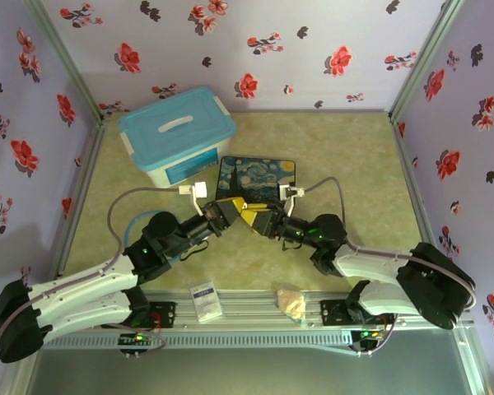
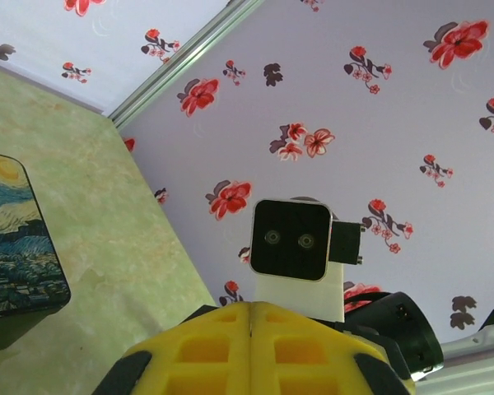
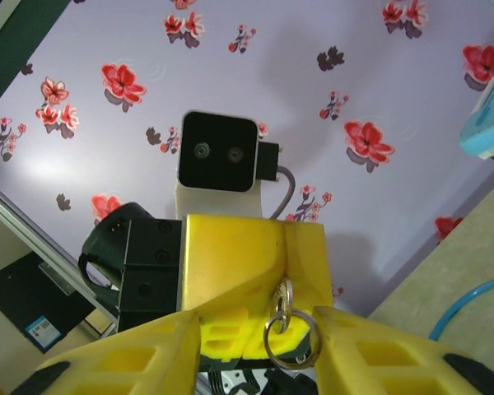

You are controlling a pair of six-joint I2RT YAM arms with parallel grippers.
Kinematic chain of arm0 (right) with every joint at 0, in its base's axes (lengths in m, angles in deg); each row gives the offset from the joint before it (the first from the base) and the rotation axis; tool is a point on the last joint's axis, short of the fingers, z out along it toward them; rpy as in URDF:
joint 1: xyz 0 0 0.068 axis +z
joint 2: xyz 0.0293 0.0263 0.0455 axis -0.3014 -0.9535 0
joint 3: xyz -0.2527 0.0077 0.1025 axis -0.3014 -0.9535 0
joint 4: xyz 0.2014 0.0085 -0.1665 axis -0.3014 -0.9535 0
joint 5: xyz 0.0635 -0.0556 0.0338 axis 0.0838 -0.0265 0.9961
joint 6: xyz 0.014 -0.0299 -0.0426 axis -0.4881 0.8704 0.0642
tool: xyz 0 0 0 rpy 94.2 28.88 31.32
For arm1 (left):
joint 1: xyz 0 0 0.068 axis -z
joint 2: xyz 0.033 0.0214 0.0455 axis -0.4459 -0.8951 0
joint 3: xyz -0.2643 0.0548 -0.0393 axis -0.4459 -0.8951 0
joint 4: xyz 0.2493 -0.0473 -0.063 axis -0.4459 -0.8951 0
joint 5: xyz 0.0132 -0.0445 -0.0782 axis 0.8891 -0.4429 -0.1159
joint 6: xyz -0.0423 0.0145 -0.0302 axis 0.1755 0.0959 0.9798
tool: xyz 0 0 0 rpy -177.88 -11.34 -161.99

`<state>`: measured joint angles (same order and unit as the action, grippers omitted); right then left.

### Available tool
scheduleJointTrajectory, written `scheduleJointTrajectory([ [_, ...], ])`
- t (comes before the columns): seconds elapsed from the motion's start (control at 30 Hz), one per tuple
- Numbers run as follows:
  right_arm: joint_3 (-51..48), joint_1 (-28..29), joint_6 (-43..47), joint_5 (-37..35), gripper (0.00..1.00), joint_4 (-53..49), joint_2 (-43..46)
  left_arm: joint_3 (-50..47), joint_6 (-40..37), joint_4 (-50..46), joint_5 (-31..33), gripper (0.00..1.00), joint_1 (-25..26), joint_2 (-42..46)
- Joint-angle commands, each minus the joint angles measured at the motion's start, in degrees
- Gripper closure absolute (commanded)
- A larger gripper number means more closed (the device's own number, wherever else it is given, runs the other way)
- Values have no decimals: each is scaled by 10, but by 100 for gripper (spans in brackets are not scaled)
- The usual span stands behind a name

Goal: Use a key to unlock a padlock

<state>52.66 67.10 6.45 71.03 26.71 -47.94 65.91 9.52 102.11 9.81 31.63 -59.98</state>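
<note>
My two grippers meet tip to tip above the middle of the table. The left gripper (image 1: 235, 211) (image 2: 249, 306) is shut, its yellow fingers (image 3: 247, 247) pressed together. The key (image 3: 285, 296) sticks out from between them by its small silver head, with a metal ring (image 3: 292, 339) hanging from it. My right gripper (image 1: 260, 220) (image 3: 257, 319) faces it with its jaws apart on either side of the ring. The ring lies close against the right-hand finger (image 3: 370, 354) and well clear of the other. The padlock is out of view.
A painted dark-blue box (image 1: 257, 176) (image 2: 12, 247) lies just behind the grippers. A light-blue lidded tub (image 1: 177, 136) stands at the back left. A blue tube (image 1: 136, 220) curls by the left arm. A white card (image 1: 204, 300) and a beige lump (image 1: 292, 303) sit near the front rail.
</note>
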Motion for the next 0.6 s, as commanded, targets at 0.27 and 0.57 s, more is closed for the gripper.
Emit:
scheduleJointTrajectory([
  [0.27, 11, 0, 16, -27, 77, 24, -6, -46, 50, 108, 0, 100, -5, -21],
  [0.57, 11, 2, 11, -31, 91, 26, -16, -35, 38, 67, -3, 100, -5, -8],
])
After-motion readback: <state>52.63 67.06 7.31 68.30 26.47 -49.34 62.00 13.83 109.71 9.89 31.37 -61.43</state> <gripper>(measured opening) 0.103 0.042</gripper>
